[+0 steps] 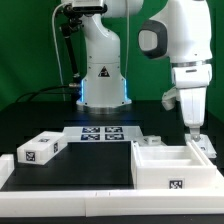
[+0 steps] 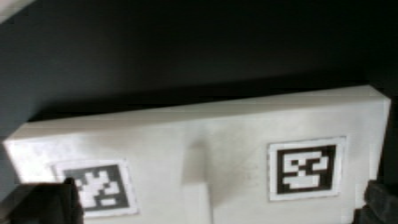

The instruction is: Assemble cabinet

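The cabinet's open white boxy body (image 1: 160,163) lies at the front on the exterior view's right, with a tag on its front wall. A small white tagged block (image 1: 209,147) sits behind its far right corner. Another white tagged block (image 1: 40,150) lies at the left. My gripper (image 1: 190,128) hangs fingers down just above the right block, beside the body's back edge. In the wrist view a white block (image 2: 196,135) with two tags fills the lower half. My gripper (image 2: 210,208) is open over it, with a dark finger (image 2: 43,200) at each side. Nothing is held.
The marker board (image 1: 100,132) lies flat on the black table in front of the robot base (image 1: 103,85). A white rail (image 1: 60,190) runs along the table's front and left edge. Cables hang behind the base.
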Controlling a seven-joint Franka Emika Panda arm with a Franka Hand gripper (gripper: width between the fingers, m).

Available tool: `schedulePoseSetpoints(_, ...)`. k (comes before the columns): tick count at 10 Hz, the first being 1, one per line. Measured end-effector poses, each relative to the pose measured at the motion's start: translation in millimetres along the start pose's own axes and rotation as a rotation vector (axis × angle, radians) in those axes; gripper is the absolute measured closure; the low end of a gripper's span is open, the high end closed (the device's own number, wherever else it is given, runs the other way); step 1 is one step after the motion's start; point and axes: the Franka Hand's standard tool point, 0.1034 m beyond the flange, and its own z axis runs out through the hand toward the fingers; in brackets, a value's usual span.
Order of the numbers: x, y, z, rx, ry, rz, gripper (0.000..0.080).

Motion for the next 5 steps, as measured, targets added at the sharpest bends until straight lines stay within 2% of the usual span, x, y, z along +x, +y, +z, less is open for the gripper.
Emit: schedulePoseSetpoints(5,3.1,-1.6,8.5,0.013,0.0,0.001,0.0002)
